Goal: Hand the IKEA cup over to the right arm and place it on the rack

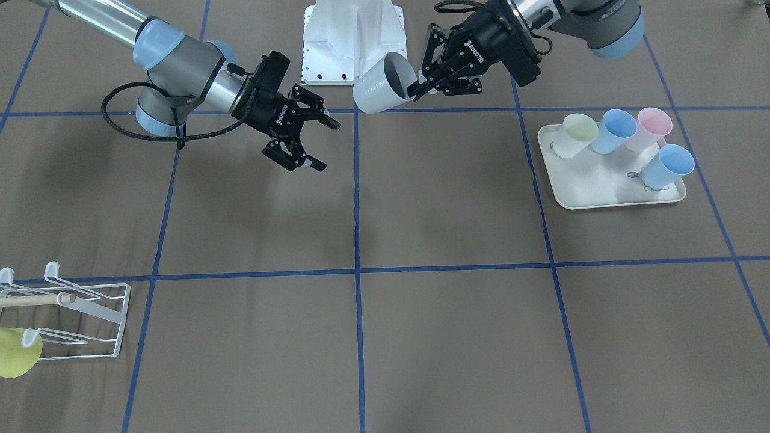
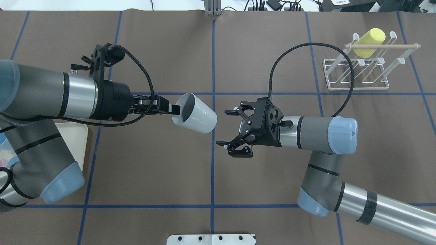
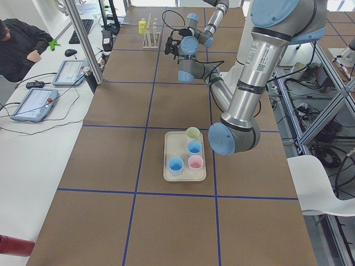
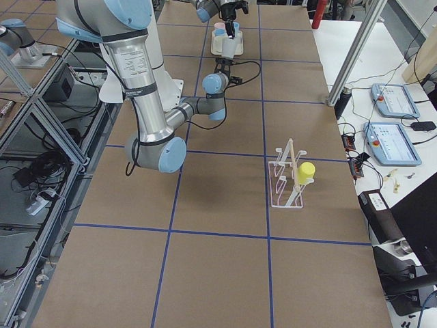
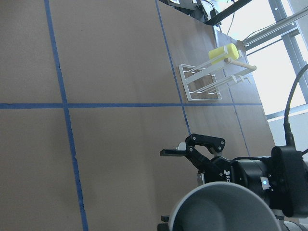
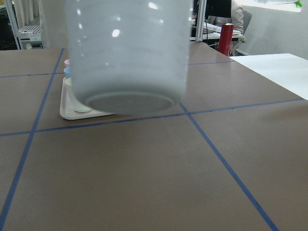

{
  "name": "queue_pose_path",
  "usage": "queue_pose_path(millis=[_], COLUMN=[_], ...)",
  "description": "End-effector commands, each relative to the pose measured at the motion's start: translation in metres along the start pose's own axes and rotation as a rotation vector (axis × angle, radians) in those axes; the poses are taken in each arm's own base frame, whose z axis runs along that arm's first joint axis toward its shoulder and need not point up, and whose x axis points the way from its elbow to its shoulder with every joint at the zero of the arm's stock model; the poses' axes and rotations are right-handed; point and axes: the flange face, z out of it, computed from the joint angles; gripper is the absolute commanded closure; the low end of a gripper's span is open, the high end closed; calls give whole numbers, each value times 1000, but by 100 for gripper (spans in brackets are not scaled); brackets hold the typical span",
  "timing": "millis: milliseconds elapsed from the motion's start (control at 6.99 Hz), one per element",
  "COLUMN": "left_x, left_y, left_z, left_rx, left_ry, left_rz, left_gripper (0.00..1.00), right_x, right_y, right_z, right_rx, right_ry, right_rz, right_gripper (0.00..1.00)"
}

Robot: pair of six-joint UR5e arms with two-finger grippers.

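My left gripper (image 2: 173,110) is shut on the rim of a pale grey-white IKEA cup (image 2: 196,117), which it holds in the air on its side, base pointing at the right arm. In the front view the cup (image 1: 382,84) hangs from the left gripper (image 1: 416,90) near the robot's base. My right gripper (image 2: 224,128) is open, a short gap from the cup's base, with nothing in it. The upper middle of the right wrist view is filled by the cup. The white wire rack (image 2: 356,73) stands at the far right with a yellow cup (image 2: 369,41) on it.
A cream tray (image 1: 607,189) holds several pastel cups (image 1: 613,131) on the left arm's side. The right arm's braided cable (image 2: 306,51) loops toward the rack. The robot's white base (image 1: 353,42) sits behind the hand-over spot. Blue tape lines grid the brown table.
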Motion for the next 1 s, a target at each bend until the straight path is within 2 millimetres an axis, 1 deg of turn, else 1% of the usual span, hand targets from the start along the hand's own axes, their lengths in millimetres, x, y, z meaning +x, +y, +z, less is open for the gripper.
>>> queue_pose_path(millis=[0,429,572,858], left_x=[0,-6,-6,-6], left_y=[5,11,11,15], left_z=[22,36,36,38], left_rx=[2,-1,-1,-8], left_ry=[-10,-24,-25,-23], left_rz=[-7,-14,-14,-14], left_gripper=[100,100,100,100], right_x=[-15,-18,-20,-21], right_y=[-4,-12,-13,-13], right_z=[-3,-6,-8,-9], right_rx=[94,132,169,189], right_ry=[-29,-22,-19,-13], right_rz=[-7,-9,-12,-13], right_gripper=[1,2,2,2])
